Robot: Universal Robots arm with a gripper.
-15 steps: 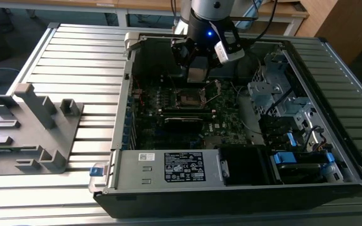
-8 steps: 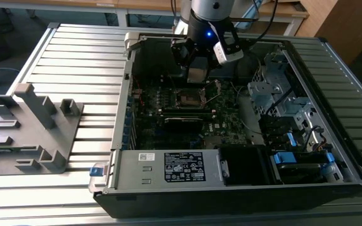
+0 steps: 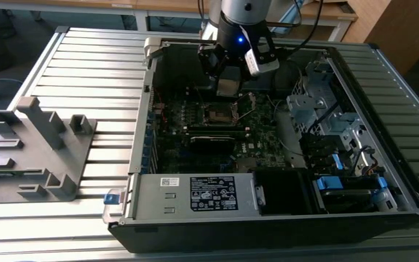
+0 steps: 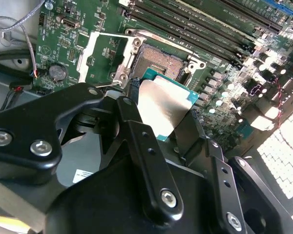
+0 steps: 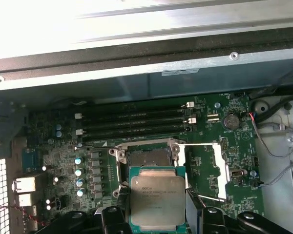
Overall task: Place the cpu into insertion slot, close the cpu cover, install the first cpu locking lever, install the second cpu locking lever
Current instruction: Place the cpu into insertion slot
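cpu [image 5: 157, 197]: flat square, dull silver top, green edge; held over the board, just beside the slot [image 5: 147, 157], not yet seated.
tool [image 5: 159, 213]: clamped on two opposite cpu edges.
slot: bare and dark.
cover [image 5: 223, 170]: swung open alongside.
step: placing is judged best done with the cpu kept level, squared to the rim, unforced.

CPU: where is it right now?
In both wrist views the cpu is clamped in the gripper, above the motherboard, just beside the open insertion slot, not in it.
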